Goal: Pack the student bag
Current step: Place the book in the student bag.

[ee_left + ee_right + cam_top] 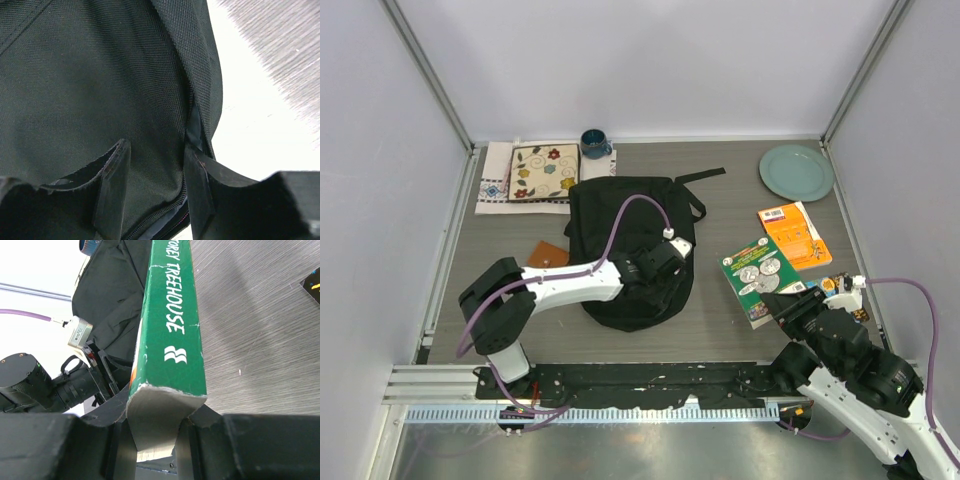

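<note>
Top external view: the backpack point(625, 250) lies flat at the middle of the desk point(720, 330), slightly toward the left edge, with its straps pointing to the far edge. The left arm point(570, 280) reaches across the near half of the backpack, and the left jaws sit over its right flank. Left wrist view: the two fingers point(112, 192) stand apart, with black fabric and a zip line point(155, 220) in the gap; no pinch on the fabric is visible. The right arm point(860, 370) stands at the near right corner. The right jaws are clamped on the near end of a green book point(758, 272), which is between the backpack and the right edge. The right wrist view shows its spine point(172, 330) running away from the fingers point(200, 425); the gripped end of the book is lifted off the desk. An orange book point(796, 234) lies just beyond it, toward the right edge. A pale green plate point(796, 171) sits at the far right corner. A dark blue mug point(594, 143) stands at the far edge, beside a flowered tile point(543, 172) on a white cloth point(492, 185) at the far left corner. A flat brown item point(548, 254) lies just beside the backpack's left side.
</note>
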You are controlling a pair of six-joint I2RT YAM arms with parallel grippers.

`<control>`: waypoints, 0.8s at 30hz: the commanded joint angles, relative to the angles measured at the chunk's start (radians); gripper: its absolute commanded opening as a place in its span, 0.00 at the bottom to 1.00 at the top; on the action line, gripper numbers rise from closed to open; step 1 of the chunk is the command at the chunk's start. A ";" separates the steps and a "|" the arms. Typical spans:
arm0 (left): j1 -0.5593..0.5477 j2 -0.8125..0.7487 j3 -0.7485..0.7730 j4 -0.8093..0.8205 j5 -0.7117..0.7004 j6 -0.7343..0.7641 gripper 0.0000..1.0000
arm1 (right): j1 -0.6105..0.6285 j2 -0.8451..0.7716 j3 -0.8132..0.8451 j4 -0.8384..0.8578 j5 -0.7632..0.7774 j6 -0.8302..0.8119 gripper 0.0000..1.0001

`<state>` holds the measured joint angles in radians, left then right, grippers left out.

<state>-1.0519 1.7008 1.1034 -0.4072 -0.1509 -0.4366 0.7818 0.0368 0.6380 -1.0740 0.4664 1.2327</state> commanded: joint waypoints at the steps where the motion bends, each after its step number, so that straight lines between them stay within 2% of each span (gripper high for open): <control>1: -0.014 -0.003 0.029 -0.031 -0.128 -0.007 0.48 | 0.000 -0.014 0.020 0.094 0.041 0.025 0.01; 2: -0.014 0.000 0.030 -0.031 -0.136 -0.007 0.48 | 0.000 -0.014 0.020 0.094 0.041 0.025 0.01; 6: -0.016 0.025 0.041 -0.028 -0.135 -0.007 0.66 | 0.000 -0.015 0.020 0.092 0.040 0.025 0.01; 8: -0.017 0.045 0.049 -0.031 -0.127 -0.004 0.66 | 0.000 -0.018 0.020 0.092 0.040 0.024 0.01; 11: -0.020 0.074 0.053 -0.033 -0.108 -0.002 0.52 | 0.000 -0.020 0.023 0.086 0.046 0.025 0.01; 12: -0.023 0.077 0.056 -0.036 -0.108 -0.002 0.41 | 0.000 -0.023 0.022 0.083 0.044 0.027 0.01; 14: -0.030 0.071 0.062 -0.039 -0.108 -0.001 0.33 | 0.000 -0.025 0.026 0.075 0.049 0.027 0.01; 16: -0.031 0.053 0.076 -0.067 -0.111 -0.001 0.19 | 0.000 -0.026 0.026 0.071 0.054 0.028 0.01; 19: -0.031 0.019 0.117 -0.114 -0.133 0.006 0.10 | 0.000 -0.020 0.028 0.071 0.052 0.025 0.01; 22: -0.031 -0.004 0.225 -0.194 -0.153 0.024 0.00 | 0.000 -0.014 0.031 0.075 0.044 0.018 0.01; 24: -0.031 -0.027 0.275 -0.250 -0.170 0.042 0.00 | 0.000 -0.003 0.032 0.089 0.029 0.008 0.01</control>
<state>-1.0809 1.7714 1.2457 -0.5644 -0.2630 -0.4320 0.7818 0.0242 0.6380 -1.0874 0.4694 1.2327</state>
